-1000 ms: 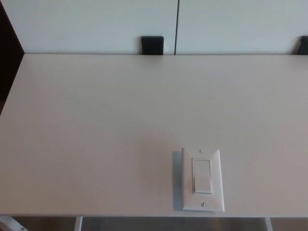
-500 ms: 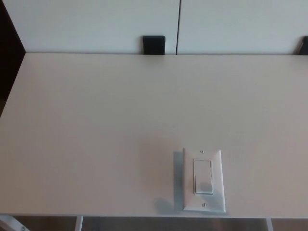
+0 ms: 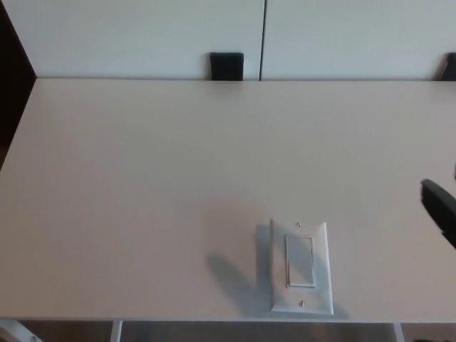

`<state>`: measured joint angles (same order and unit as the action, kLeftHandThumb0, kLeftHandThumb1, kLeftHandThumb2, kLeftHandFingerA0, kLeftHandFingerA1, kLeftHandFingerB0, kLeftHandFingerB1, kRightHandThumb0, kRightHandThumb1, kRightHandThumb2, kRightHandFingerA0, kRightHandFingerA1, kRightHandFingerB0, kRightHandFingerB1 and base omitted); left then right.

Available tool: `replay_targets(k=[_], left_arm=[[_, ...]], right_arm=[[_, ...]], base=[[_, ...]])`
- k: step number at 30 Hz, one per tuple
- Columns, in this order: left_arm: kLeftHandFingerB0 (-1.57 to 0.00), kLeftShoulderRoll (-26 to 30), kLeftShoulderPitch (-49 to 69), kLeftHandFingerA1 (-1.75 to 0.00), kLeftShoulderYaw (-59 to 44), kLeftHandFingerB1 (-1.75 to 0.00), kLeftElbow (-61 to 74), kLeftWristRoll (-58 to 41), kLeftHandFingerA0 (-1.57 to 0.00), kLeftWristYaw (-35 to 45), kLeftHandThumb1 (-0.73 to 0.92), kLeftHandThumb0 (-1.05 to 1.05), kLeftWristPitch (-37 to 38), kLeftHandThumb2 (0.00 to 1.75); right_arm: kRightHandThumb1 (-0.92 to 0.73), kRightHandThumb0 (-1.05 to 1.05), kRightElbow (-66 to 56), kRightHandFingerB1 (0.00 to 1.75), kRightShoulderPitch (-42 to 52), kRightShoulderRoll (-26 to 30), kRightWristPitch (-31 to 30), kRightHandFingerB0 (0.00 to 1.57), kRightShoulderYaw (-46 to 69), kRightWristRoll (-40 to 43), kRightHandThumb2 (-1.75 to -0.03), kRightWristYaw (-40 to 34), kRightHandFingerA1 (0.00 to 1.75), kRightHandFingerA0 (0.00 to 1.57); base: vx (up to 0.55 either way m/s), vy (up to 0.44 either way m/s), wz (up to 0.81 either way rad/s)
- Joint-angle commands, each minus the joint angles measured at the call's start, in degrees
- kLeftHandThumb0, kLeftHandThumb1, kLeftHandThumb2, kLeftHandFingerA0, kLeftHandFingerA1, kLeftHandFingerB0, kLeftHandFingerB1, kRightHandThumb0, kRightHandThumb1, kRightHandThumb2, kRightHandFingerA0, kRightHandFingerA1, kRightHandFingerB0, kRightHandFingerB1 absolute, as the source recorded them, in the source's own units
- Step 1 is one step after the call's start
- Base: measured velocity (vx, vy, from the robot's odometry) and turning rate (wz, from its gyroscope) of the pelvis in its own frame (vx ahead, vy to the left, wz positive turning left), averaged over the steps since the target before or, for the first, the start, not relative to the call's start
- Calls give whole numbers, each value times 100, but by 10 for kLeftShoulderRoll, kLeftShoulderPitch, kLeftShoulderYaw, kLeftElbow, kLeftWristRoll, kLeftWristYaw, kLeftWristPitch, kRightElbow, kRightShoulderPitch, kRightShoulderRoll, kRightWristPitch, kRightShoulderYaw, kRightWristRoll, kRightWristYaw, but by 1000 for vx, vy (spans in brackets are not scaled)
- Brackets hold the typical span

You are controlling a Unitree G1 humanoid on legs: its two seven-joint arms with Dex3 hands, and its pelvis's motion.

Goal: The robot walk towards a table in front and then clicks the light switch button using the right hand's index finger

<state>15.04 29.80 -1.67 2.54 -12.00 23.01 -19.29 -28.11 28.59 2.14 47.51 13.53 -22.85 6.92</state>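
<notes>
While only its black tip shows at the right edge, cannot tell right hand (image 3: 440,210) state; hovering right of light switch (image 3: 300,265) lying flat at surface (image 3: 142,185) near edge, reachable for pressing.
</notes>
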Motion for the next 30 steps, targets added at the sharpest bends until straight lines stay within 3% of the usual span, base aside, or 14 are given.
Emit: replay_targets(k=[1,14,24,30], left_arm=[[-18,12,-12,-45,-10,-38,10,-2,-27,-3,76,-24,-25,68],[-17,16,-20,-46,-8,-39,16,-5,-26,4,74,-26,-28,68],[-19,16,-26,-46,-13,-39,19,-12,-28,2,79,-22,-45,68],[-18,16,-27,-47,-12,-39,18,-11,-29,1,75,-25,-45,68]], right_arm=[[-65,-99,139,8,-143,142,-163,3,-99,-540,-104,-79,0,0],[-64,-102,171,6,-179,190,-221,1,-183,-612,-105,-85,0,0],[-58,-98,151,1,-145,185,-249,0,-217,-609,-100,-60,0,0],[-56,-97,167,2,-133,190,-280,0,-255,-636,-98,-81,0,0]], base=[[0,0,0],[0,0,0],[0,0,0],[0,0,0]])
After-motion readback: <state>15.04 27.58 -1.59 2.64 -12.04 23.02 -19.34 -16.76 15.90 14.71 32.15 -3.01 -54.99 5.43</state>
